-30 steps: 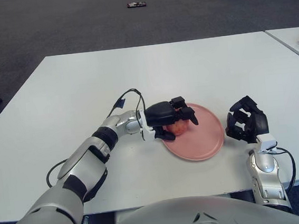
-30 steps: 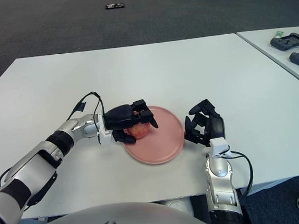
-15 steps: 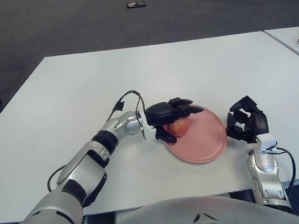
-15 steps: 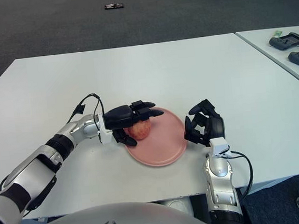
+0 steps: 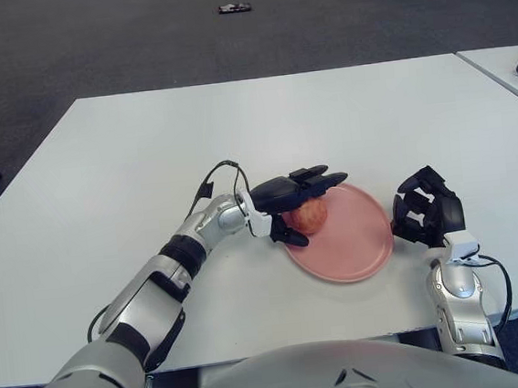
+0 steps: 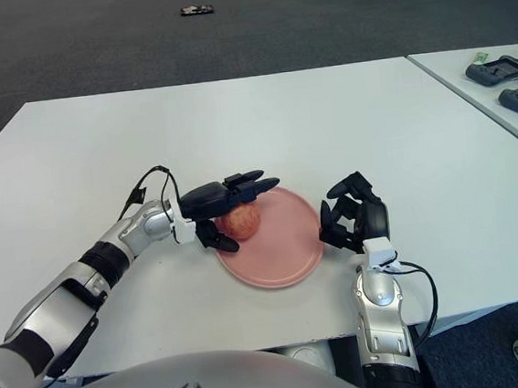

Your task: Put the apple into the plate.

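The apple (image 5: pixel 306 218) is sitting in the pink plate (image 5: pixel 360 239) at its left edge. The left hand (image 5: pixel 287 199) is hovering over it, fingers (image 5: pixel 317 179) spread. The right hand (image 5: pixel 425 214) is showing beside the plate's right rim, fingers curled, holding nothing.

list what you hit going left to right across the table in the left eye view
left hand, fingers stretched out over the apple → pink plate → right hand, beside the plate's right edge

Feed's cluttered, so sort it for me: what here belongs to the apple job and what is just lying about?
Job: apple on the pink plate; left hand opened above it.
Lying about: right hand beside the plate; devices on side table; dark object on floor.
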Robot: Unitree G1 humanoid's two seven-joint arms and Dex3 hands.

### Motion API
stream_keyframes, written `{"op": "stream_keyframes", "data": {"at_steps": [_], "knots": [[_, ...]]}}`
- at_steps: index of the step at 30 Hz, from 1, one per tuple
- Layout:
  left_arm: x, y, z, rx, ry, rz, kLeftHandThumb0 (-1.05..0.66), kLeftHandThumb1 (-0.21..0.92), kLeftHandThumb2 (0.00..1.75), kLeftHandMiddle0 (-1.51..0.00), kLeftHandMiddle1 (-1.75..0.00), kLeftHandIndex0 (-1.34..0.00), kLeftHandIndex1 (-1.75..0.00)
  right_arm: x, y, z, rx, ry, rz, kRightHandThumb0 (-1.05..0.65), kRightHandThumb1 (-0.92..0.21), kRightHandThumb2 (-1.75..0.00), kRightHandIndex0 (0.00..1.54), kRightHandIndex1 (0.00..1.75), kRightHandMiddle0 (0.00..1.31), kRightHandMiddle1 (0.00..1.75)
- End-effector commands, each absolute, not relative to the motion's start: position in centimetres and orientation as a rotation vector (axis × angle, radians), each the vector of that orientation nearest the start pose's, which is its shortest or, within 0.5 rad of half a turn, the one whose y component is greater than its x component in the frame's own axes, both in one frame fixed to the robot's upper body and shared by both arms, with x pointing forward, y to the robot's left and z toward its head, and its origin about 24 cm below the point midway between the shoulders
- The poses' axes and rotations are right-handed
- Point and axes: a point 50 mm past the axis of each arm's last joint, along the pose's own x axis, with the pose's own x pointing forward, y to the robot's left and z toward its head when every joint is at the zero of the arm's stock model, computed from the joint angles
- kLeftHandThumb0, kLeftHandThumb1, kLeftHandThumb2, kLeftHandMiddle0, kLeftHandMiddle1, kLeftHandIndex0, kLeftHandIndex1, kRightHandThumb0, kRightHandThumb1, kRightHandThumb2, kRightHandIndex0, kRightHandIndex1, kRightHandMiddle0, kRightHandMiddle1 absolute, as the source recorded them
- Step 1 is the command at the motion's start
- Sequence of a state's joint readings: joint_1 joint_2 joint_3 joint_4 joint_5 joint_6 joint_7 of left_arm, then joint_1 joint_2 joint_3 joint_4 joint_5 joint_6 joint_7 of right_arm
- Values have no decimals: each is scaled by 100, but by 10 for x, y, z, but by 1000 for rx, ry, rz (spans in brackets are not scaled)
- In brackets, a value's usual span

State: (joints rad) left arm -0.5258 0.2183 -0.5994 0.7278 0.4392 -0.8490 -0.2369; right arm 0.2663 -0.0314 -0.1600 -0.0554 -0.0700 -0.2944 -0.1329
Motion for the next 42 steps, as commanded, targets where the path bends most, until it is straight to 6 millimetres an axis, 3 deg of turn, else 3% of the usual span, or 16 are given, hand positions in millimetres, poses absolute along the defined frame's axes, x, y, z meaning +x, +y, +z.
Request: {"op": "stream_keyframes", "data": {"at_steps": [1, 25, 42], "knots": [[267, 46, 27, 800, -456, -1145, -76, 37, 90, 0, 0, 0, 0, 192, -212, 33, -161, -106, -333, -46, -38, -125, 97, 175, 56, 175], [285, 78, 43, 230, -361, -787, -84, 41, 91, 0, 0, 0, 0, 191, -213, 34, -181, -114, -317, -46, -36, -127, 100, 175, 57, 175], [282, 99, 46, 134, -424, -553, -100, 59, 72, 0, 0, 0, 0, 192, -214, 33, -175, -121, -300, -46, -38, -126, 99, 175, 56, 175]]}}
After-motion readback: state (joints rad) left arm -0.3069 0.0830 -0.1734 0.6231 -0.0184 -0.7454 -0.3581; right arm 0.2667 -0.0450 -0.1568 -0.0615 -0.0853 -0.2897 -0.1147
